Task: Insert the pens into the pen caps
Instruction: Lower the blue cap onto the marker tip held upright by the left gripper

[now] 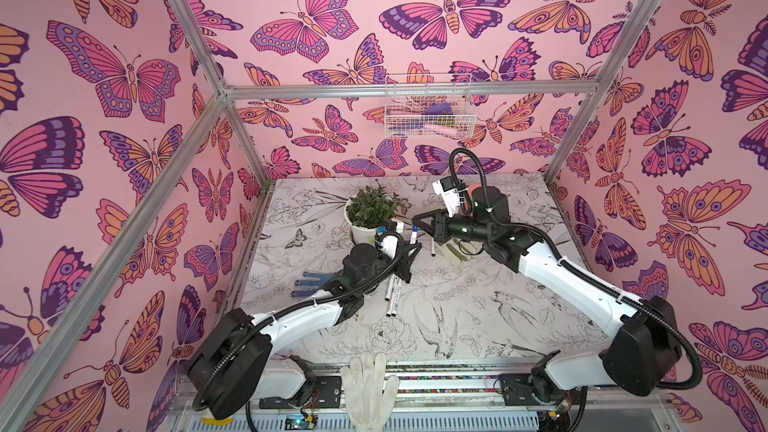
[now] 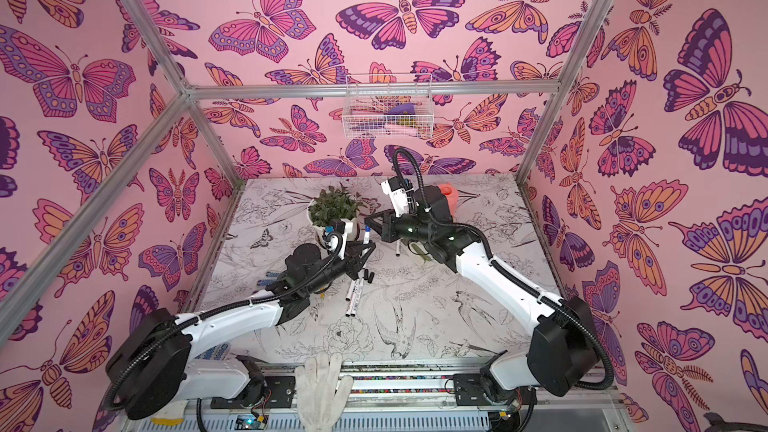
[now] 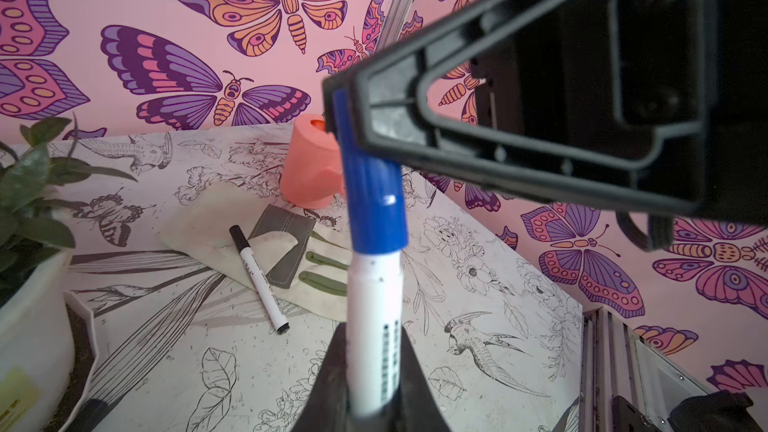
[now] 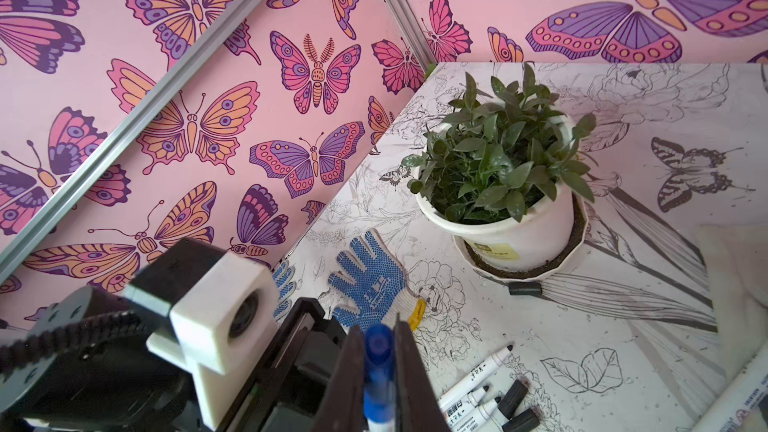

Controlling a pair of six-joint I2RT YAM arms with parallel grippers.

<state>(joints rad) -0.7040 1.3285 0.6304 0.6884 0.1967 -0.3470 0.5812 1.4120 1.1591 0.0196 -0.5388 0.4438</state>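
Our left gripper clamps the pen and our right gripper the blue cap, aloft over the middle of the worktop. We should press straight along the pen's axis, keeping both grips firm.

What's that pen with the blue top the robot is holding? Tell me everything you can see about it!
It is a slim marker pen with a smooth white barrel that looks like plastic, small dark print along it, and a blue cap over one end. The left claw grips the barrel and the right claw is pinched shut on the cap, so the pen hangs in the air between them, close to the potted plant.
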